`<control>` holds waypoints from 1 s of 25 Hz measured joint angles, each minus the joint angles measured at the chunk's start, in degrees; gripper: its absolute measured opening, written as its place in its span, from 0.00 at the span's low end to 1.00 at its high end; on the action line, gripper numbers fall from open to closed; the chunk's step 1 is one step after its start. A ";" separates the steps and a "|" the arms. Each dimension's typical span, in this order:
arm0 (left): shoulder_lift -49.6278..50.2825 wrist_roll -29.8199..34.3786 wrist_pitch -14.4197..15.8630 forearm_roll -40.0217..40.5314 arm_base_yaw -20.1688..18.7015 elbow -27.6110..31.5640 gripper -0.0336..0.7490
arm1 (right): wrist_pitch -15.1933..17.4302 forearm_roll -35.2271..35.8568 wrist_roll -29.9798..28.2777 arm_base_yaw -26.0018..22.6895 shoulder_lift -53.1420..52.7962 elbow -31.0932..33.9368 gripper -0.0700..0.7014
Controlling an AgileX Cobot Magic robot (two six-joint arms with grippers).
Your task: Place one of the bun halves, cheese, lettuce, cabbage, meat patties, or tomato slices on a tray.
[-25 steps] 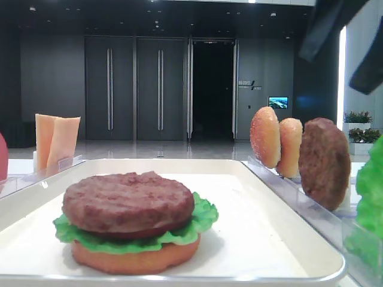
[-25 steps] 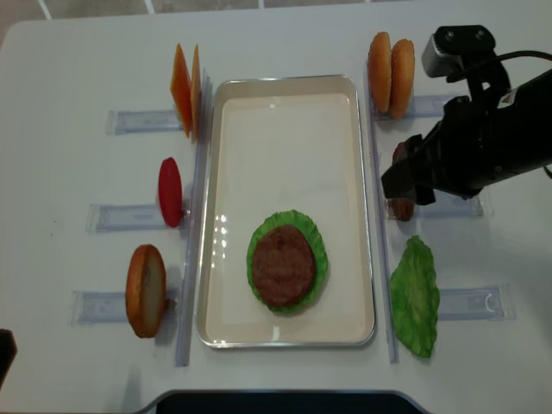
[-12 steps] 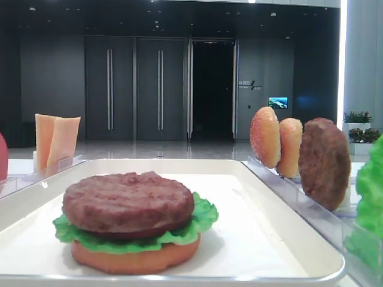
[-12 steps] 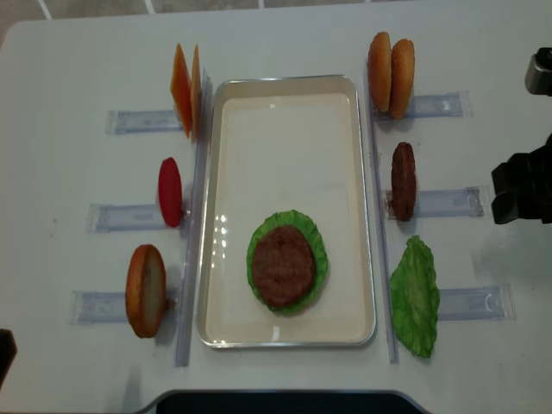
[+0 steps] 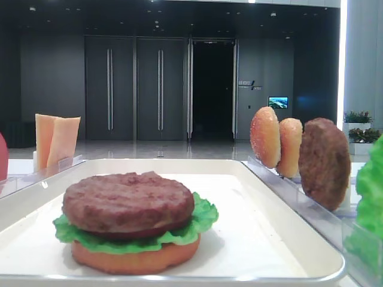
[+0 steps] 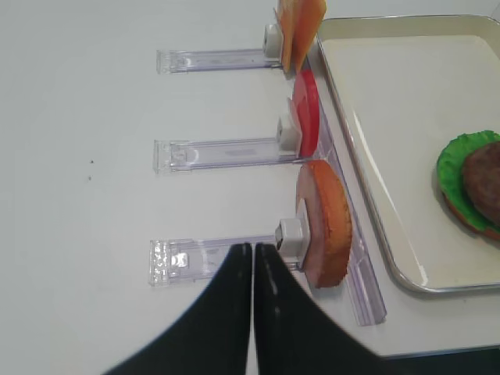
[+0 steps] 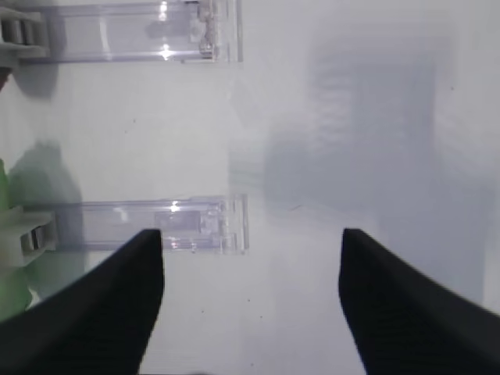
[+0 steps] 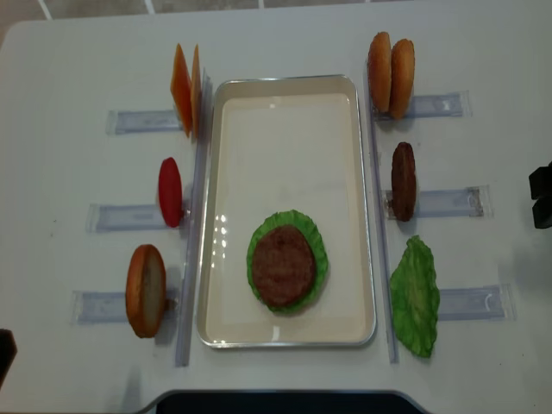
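base bun (image 5: 135,256): mostly covered by the lettuce (image 5: 203,216) and patty (image 5: 128,200) stacked on it
tomato slice (image 5: 2,156): cut by the left edge in the low view
right gripper (image 8: 542,197): only a dark corner shows at the overhead picture's right edge
right-side lettuce (image 7: 8,234): blurred green sliver at the wrist view's left edge

I can read nothing here: a small wall sign (image 5: 248,85) beside the dark doorway carries lettering too blurred for me to make out.
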 joint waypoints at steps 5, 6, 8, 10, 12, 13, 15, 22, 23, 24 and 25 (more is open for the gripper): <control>0.00 0.00 0.00 0.00 0.00 0.00 0.04 | -1.27 0.00 0.00 0.00 -8.58 5.75 0.72; 0.00 0.00 0.00 0.00 0.00 0.00 0.04 | -1.28 0.00 0.00 0.00 -10.73 6.98 0.72; 0.00 0.00 0.00 0.00 0.00 0.00 0.04 | -1.28 0.00 0.00 0.00 -14.87 9.08 0.72; 0.00 0.00 0.00 0.00 0.00 0.00 0.04 | -1.34 0.00 0.00 0.00 -19.98 11.22 0.72; 0.00 0.00 0.00 0.00 0.00 0.00 0.04 | -0.77 0.00 0.00 0.00 -25.68 12.88 0.72; 0.00 0.00 0.00 0.00 0.00 0.00 0.04 | -0.34 -0.18 0.00 0.00 -27.96 13.52 0.72; 0.00 0.00 0.00 0.00 0.00 0.00 0.04 | 0.50 -0.30 0.00 0.00 -31.69 14.70 0.72; 0.00 0.00 0.00 0.00 0.00 0.00 0.04 | 1.69 -0.55 0.00 0.00 -44.64 18.55 0.72; 0.00 0.00 0.00 0.00 0.00 0.00 0.04 | 1.69 -0.55 0.00 0.00 -46.34 18.85 0.72; 0.00 0.00 0.00 0.00 0.00 0.00 0.04 | 1.69 -0.55 0.00 0.00 -47.98 19.01 0.72; 0.00 0.00 0.00 0.00 0.00 0.00 0.04 | 1.69 -0.55 0.00 0.00 -49.30 19.06 0.72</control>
